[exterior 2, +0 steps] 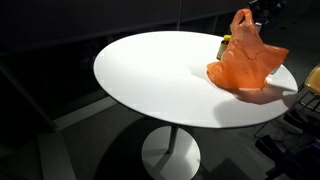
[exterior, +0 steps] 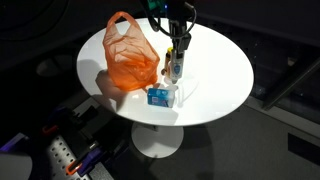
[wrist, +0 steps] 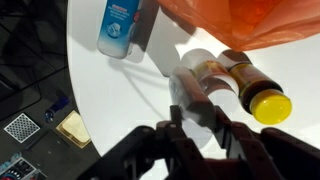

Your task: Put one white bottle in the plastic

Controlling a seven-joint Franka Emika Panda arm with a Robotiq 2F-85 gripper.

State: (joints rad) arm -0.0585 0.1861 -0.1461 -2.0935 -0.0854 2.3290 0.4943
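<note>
Wrist view: the white bottle (wrist: 195, 72) is over the round white table (exterior: 222, 70), between the gripper's fingers. The fingers (wrist: 176, 118) are partly apart with the bottle between them; they grip it. On one side of the bottle, past another white bottle, is a brown yellow-capped bottle (wrist: 252, 90). The orange plastic bag (wrist: 240, 20) stands just beyond them, crumpled and upright near the table's right edge in the second exterior view (exterior: 130, 55) (exterior 2: 245, 58). A flat blue-and-white box (wrist: 120, 25) lies apart, toward the table's edge.
</note>
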